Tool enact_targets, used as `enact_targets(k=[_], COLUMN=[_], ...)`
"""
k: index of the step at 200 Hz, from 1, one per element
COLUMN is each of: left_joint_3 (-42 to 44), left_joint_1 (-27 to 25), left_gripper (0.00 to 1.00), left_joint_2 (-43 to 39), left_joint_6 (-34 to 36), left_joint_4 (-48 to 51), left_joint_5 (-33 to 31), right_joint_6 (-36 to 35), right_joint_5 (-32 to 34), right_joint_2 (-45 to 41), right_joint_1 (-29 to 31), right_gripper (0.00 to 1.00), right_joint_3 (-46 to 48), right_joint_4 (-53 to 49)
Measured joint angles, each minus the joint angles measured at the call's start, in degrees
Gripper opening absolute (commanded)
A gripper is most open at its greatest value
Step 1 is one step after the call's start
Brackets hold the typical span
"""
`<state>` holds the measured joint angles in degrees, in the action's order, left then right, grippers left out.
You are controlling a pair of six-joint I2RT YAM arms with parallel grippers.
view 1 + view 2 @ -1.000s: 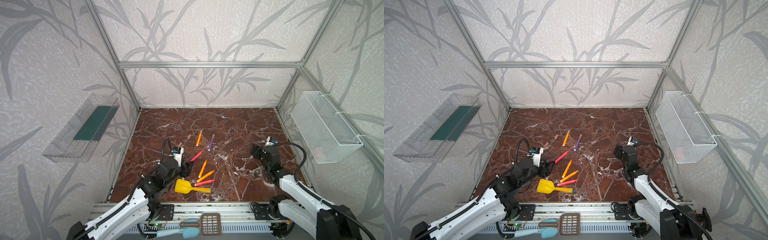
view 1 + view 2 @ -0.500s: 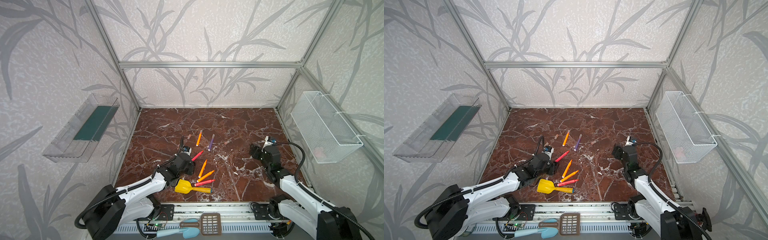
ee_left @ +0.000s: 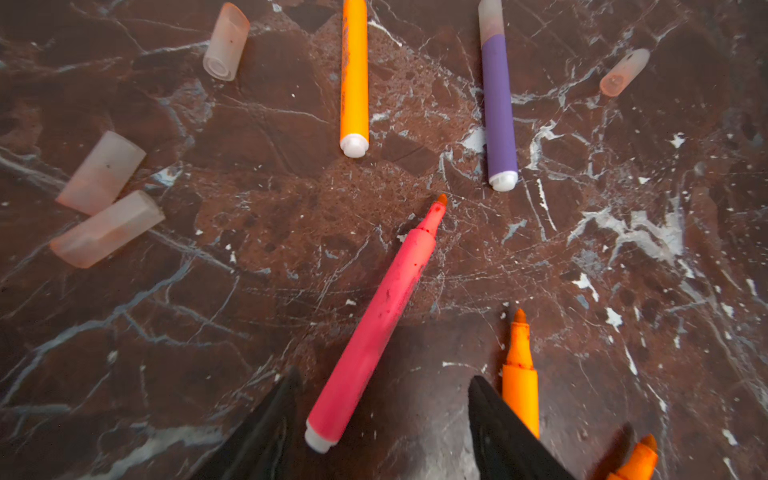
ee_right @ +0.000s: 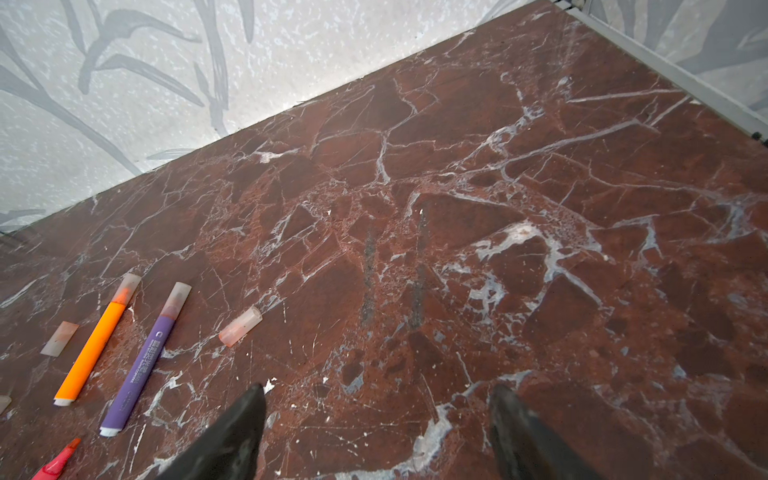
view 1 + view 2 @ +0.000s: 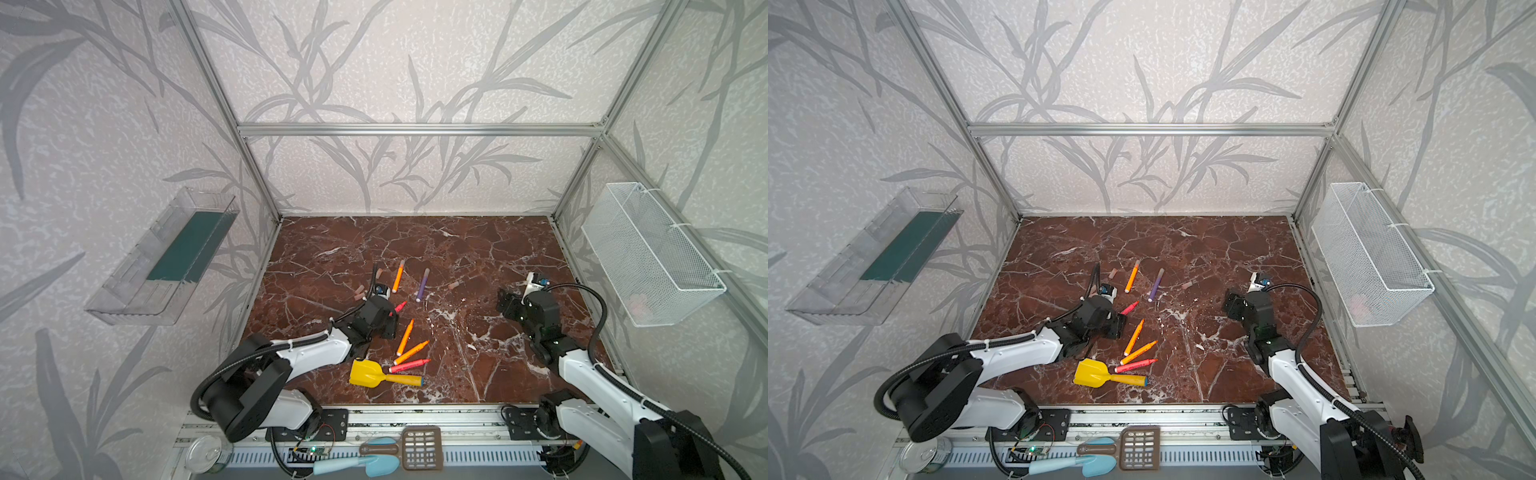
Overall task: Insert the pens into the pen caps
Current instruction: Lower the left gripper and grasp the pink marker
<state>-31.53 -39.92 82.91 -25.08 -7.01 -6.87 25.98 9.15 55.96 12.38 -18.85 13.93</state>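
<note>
**A:** What is changing on the left?

**B:** The left claw [image 3: 382, 386] has been stretching forward and lowering. It is now hovering with its jaws apart, straddling the white butt end of a pink-red pen [image 3: 374, 324] that is lying flat on the bench [image 3: 124, 332]. Nothing is clamped yet.

**A:** Where are the caps sitting?

**B:** Two loose pen caps [image 3: 102, 172] are lying side by side beyond it. The orange pen [image 3: 354, 83] and the purple pen [image 3: 498, 104] are already wearing theirs.

**A:** And the right?

**B:** The right claw [image 4: 378, 390] is hanging spread and empty over bare marble, near a fourth cap [image 4: 240, 326]. I'd say a pickup is beginning.
</note>
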Motion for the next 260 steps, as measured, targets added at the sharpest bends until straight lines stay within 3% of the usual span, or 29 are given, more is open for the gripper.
enact_targets(k=[38,84,184,260], left_joint_3=[-5.3,-6.6,-4.7,-6.0], left_joint_1=[0.2,0.3,-0.3,-3.0], left_gripper=[0.60,0.40,0.48,0.38], left_joint_2=[9.1,12.0,10.3,9.3], left_joint_6=[0.1,0.4,2.4,4.5], left_joint_4=[-1.6,-5.2,-5.6,1.9], left_joint_5=[0.8,1.4,2.7,-2.4], right_joint_6=[-0.2,-0.5,-0.5,-0.5], right_joint_5=[-0.7,-0.9,-0.8,-0.7], right_joint_2=[0.0,0.2,-0.8,-0.8], right_joint_1=[0.0,0.1,0.2,0.3], right_gripper=[0.82,0.82,0.82,0.82], right_joint_3=[0.0,0.0,0.0,0.0], right_joint_4=[0.0,0.1,0.4,0.4])
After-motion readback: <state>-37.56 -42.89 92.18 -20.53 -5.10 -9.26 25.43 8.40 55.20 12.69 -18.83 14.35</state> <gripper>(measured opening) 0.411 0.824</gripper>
